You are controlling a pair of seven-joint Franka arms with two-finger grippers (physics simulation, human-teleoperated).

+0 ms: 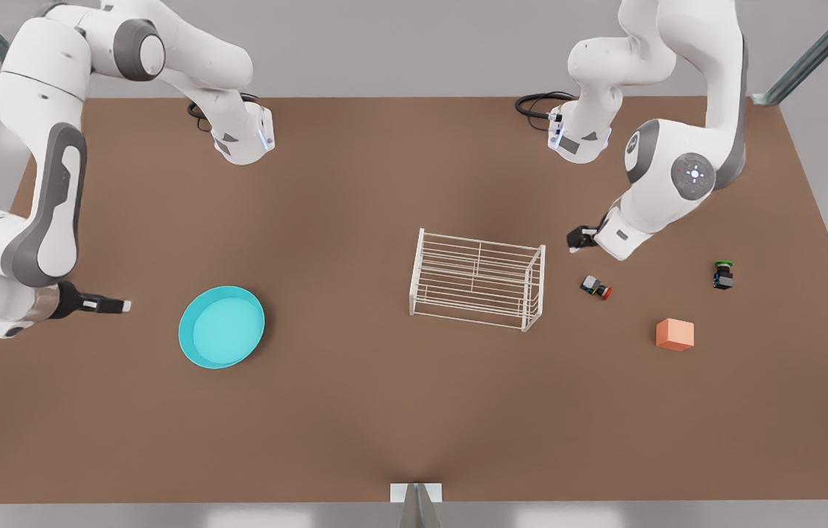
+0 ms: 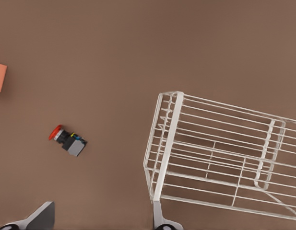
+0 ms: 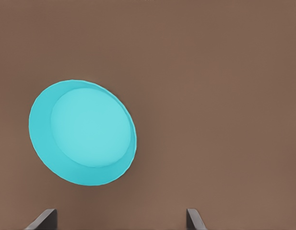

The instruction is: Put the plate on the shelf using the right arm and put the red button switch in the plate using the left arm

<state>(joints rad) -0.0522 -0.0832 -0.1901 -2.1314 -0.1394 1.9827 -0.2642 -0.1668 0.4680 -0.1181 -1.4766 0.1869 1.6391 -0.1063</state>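
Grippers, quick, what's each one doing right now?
Left gripper: open, empty, near the red button switch.
Right gripper: open, empty, beside the round turquoise plate.

Matt brown table (image 1: 355, 411), smooth turquoise plate (image 1: 221, 327) like plastic, shelf (image 1: 477, 279) of thin white-coated wire.

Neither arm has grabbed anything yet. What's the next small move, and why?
Probably move the right gripper over the round turquoise plate and lower it onto the rim. Its fingers are open, the plate lies on the brown table, and the white wire shelf is bare. The left gripper waits.
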